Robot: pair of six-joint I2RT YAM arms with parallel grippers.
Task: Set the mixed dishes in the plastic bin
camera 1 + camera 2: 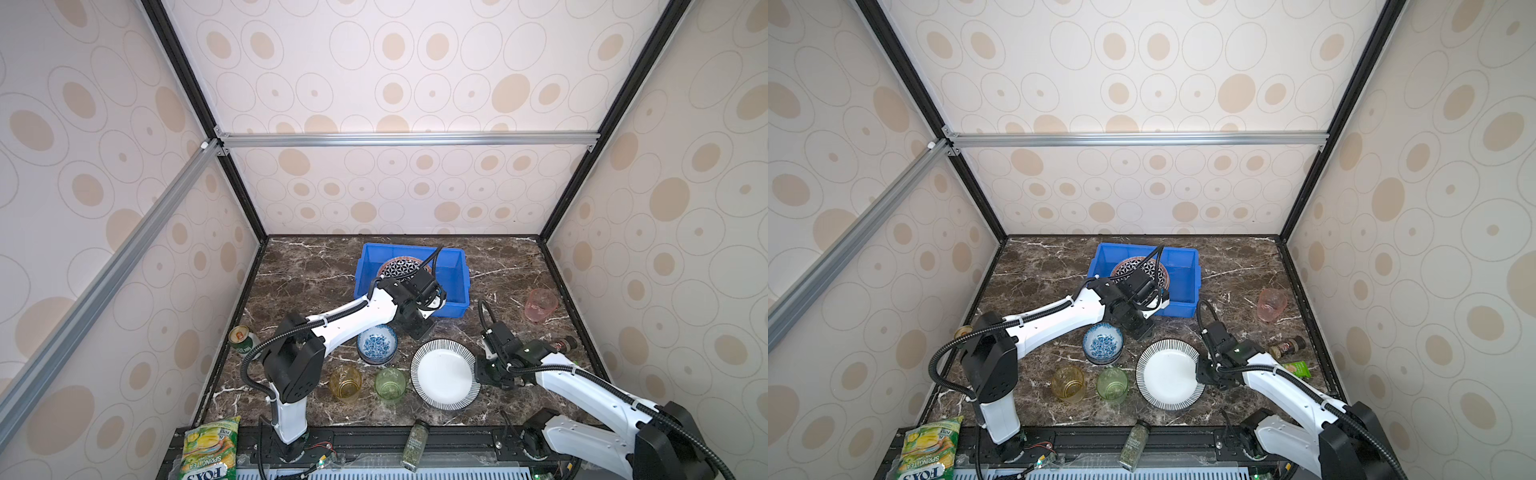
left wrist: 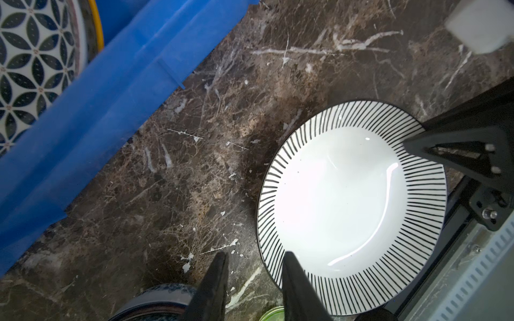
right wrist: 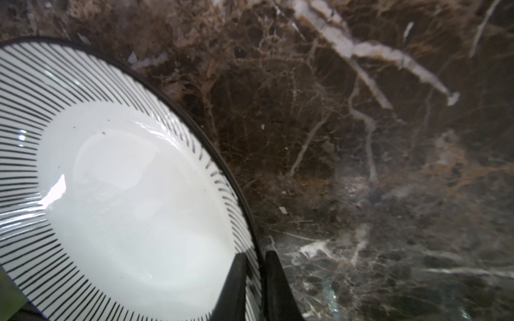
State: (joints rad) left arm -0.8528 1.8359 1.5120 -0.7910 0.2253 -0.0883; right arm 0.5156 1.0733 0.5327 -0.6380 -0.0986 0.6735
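The striped-rim white plate (image 1: 440, 374) (image 3: 125, 194) lies near the table's front. My right gripper (image 1: 478, 370) (image 3: 256, 266) is closing on the plate's right rim, one finger above it and one below. My left gripper (image 1: 419, 328) (image 2: 254, 258) points down at the bare table between the plate and the blue plastic bin (image 1: 368, 253) (image 2: 83, 111); it is open and holds nothing. A black geometric plate (image 1: 397, 266) (image 2: 30, 61) lies in the bin. On the table stand a blue floral bowl (image 1: 377, 344), a yellow tumbler (image 1: 345, 382), a green tumbler (image 1: 390, 384) and a pink tumbler (image 1: 540, 305).
A tin can (image 1: 241, 336) stands at the left edge. One dark-lidded spice jar (image 1: 414, 449) lies on the front rail and another jar (image 1: 563, 344) lies behind my right arm. A yellow-green snack bag (image 1: 208, 453) sits at the front left. Walls enclose three sides.
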